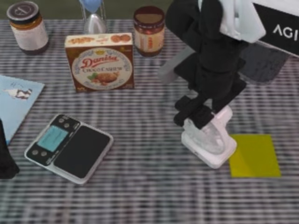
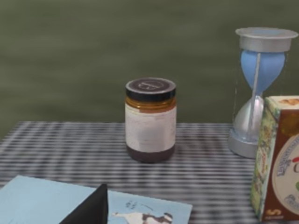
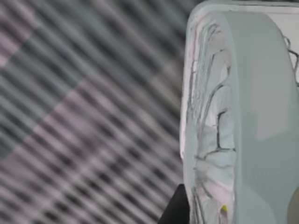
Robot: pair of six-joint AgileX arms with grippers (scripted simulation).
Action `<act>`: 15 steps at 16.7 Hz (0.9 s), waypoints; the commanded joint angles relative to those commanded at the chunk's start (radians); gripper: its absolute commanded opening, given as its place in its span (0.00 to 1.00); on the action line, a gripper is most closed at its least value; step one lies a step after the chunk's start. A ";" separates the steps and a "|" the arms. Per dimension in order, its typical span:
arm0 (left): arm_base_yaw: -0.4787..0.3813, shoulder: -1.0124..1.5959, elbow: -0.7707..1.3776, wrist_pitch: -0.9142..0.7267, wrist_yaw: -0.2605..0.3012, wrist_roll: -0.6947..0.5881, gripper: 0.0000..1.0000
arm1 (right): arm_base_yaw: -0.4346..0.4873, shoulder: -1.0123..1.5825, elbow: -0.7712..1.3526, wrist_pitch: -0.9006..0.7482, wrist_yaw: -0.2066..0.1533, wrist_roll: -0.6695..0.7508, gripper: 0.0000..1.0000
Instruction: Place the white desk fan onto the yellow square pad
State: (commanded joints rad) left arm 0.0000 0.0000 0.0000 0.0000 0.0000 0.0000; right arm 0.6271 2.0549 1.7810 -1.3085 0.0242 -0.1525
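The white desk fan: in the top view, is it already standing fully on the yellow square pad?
No. The white desk fan stands on the striped cloth beside the yellow square pad, at most meeting its left edge.

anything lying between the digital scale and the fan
Nothing: in the top view only bare striped tablecloth separates the digital scale from the white desk fan.

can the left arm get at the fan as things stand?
Probably not. The left gripper sits parked at the table's far left edge, the fan lies well to the right, and the right gripper is already on it.
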 joint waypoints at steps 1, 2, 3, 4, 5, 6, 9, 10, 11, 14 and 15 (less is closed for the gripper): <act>0.000 0.000 0.000 0.000 0.000 0.000 1.00 | 0.000 0.000 0.000 0.000 0.000 0.000 0.25; 0.000 0.000 0.000 0.000 0.000 0.000 1.00 | 0.000 0.000 0.000 0.000 0.000 0.000 0.17; 0.000 0.000 0.000 0.000 0.000 0.000 1.00 | 0.000 0.000 0.000 0.000 0.000 0.000 0.10; 0.000 0.000 0.000 0.000 0.000 0.000 1.00 | 0.000 0.000 0.000 0.000 0.000 0.000 0.02; 0.000 0.000 0.000 0.000 0.000 0.000 1.00 | 0.000 0.000 0.000 0.000 0.000 0.000 0.00; 0.000 0.000 0.000 0.000 0.000 0.000 1.00 | 0.000 0.000 0.000 0.000 0.000 0.000 0.00; 0.000 0.000 0.000 0.000 0.000 0.000 1.00 | 0.000 0.000 0.000 0.000 0.000 0.000 0.00; 0.000 0.000 0.000 0.000 0.000 0.000 1.00 | 0.000 0.000 0.000 0.000 0.000 0.000 0.00; 0.000 0.000 0.000 0.000 0.000 0.000 1.00 | 0.000 0.000 0.000 0.000 0.000 0.000 0.00; 0.000 0.000 0.000 0.000 0.000 0.000 1.00 | -0.002 -0.006 0.005 -0.004 0.000 0.000 0.00; 0.000 0.000 0.000 0.000 0.000 0.000 1.00 | -0.001 -0.004 0.019 -0.018 0.000 0.000 0.00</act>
State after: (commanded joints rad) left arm 0.0000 0.0000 0.0000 0.0000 0.0000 0.0000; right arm 0.6257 2.0507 1.7999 -1.3265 0.0241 -0.1524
